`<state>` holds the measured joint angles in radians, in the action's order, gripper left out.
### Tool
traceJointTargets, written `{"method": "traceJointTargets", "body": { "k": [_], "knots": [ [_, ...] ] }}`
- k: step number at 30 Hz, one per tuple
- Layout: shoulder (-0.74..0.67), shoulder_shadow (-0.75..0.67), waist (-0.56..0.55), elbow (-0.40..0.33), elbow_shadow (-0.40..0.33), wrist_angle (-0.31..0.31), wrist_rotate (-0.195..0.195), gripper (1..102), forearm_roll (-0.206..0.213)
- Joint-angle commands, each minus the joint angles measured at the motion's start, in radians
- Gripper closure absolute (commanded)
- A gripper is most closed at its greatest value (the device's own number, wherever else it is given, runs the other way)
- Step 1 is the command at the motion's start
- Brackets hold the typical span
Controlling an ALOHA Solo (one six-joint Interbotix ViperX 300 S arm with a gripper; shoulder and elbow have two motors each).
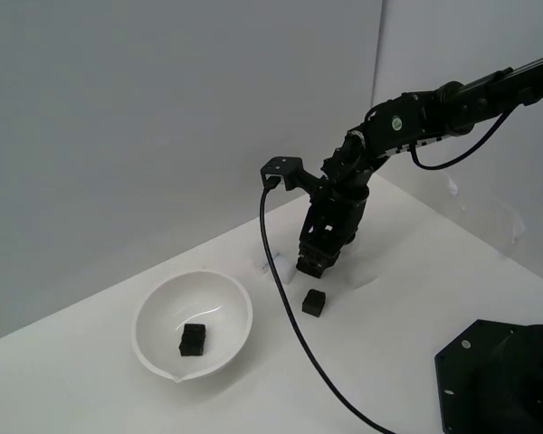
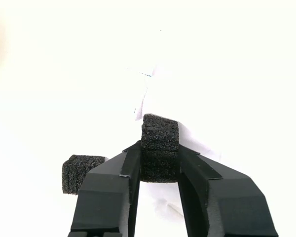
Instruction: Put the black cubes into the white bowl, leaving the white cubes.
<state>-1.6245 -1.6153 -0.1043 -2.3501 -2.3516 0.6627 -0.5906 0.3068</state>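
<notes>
Three black cubes are showing across the two views. Nearest the camera in the exterior view, the white bowl (image 1: 192, 318) is sitting on the white table (image 1: 407, 298) toward the exterior view's left, and one black cube (image 1: 193, 340) is lying inside it on the bowl's floor. A little farther back and to the exterior view's right, a second black cube (image 1: 314, 303) is resting on the table, apart from the bowl and just beside the gripper (image 1: 313, 265). In the wrist view this loose cube (image 2: 82, 173) is lying beside one finger. Farther still, the gripper is standing low over the table with its jaws clamped on the third black cube (image 2: 160, 147), which is sitting squeezed between the two fingers (image 2: 108, 197). Behind the gripper, pale white cubes (image 2: 147, 94) are barely showing against the bright table; their number is hard to tell.
</notes>
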Motion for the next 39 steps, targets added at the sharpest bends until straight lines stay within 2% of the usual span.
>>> {"method": "traceJointTargets", "body": {
  "k": [1,10,19,30,33,39],
  "knots": [
    [-0.043,-0.052,-0.006,-0.002,0.003,0.012,-0.003,86,0.018],
    [-0.163,-0.173,-0.002,0.014,0.021,0.089,-0.002,86,0.018],
    [-0.325,-0.333,-0.025,0.091,0.098,0.184,0.032,86,0.029],
    [-0.356,-0.360,-0.204,0.164,0.170,0.184,0.064,86,0.137],
    [-0.330,-0.336,-0.256,0.190,0.196,0.183,0.064,86,0.170],
    [-0.252,-0.258,-0.331,0.229,0.235,0.175,0.064,86,0.207]
  ]
}}
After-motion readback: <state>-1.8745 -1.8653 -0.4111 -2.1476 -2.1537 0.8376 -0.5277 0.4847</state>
